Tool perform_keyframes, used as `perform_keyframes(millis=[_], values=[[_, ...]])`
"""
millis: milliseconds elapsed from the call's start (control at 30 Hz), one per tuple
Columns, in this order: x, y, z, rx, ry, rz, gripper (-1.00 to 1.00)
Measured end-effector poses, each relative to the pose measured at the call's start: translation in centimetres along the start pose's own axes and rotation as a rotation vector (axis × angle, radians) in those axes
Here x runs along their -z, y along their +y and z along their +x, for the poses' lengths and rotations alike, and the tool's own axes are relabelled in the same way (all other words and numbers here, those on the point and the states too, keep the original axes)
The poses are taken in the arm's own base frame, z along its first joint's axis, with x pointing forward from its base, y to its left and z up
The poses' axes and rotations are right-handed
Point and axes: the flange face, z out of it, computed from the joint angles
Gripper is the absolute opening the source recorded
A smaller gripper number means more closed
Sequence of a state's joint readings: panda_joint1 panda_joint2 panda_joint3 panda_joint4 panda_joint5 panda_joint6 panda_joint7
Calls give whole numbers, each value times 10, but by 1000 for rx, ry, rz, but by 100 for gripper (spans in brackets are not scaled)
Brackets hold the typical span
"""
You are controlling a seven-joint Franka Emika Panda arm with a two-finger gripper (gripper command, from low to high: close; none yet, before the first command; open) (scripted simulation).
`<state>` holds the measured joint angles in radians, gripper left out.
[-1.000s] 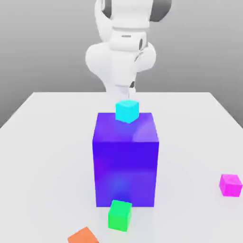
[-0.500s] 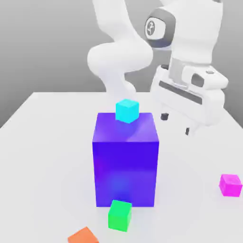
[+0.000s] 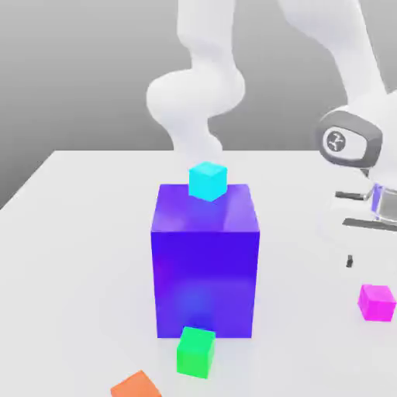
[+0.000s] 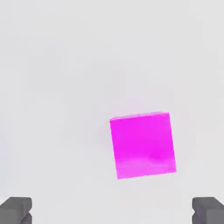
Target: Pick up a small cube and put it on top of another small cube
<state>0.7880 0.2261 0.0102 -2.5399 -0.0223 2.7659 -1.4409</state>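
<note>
A magenta small cube (image 3: 378,302) lies on the white table (image 3: 77,233) at the exterior view's right. In the hand view the magenta cube (image 4: 142,145) lies below my gripper (image 4: 112,211), off to one side of the midline between the fingers. The gripper is open with nothing between its dark fingertips (image 4: 16,209). One fingertip (image 3: 350,261) hangs a little above the table, just left of and above the magenta cube. A cyan small cube (image 3: 208,181) rests on the far top edge of a large blue block (image 3: 205,264).
A green cube (image 3: 195,351) sits against the blue block's front face. An orange cube (image 3: 136,385) lies at the near edge, left of the green one. The arm's wrist (image 3: 350,143) hangs over the table's right side.
The arm has swung from behind the blue block to the exterior view's right and come down over the magenta cube. The cubes have not moved, and the gripper has stayed open.
</note>
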Motion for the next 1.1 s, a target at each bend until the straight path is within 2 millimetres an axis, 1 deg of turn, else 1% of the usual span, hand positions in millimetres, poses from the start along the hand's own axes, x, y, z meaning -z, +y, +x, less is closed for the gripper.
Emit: perform_keyframes(millis=[133, 167, 333, 367, 400, 467, 567, 600, 633, 700, 800, 867, 933, 1000, 1100], values=[[-48, 1, 5, 19, 6, 0, 100], [-57, 0, 5, 20, 6, 0, -100], [-57, 0, 5, 21, 6, 2, -100], [-62, 0, 5, 21, 6, 2, -100], [-58, 0, 5, 21, 6, 2, -100], [-39, 1, 5, 20, 7, 2, -100], [-6, 1, 5, 19, 6, 3, -100], [0, 5, 2, -5, 0, 14, -100], [5, 9, -10, -31, -10, 28, -100], [13, 16, -44, -88, -32, 61, -100], [26, 20, -104, -175, -57, 114, -100], [36, 18, -145, -235, -67, 150, -100], [46, 12, -183, -282, -69, 181, -100], [49, 0, -206, -273, -56, 182, -100], [51, -21, -234, -234, -31, 167, -100]])
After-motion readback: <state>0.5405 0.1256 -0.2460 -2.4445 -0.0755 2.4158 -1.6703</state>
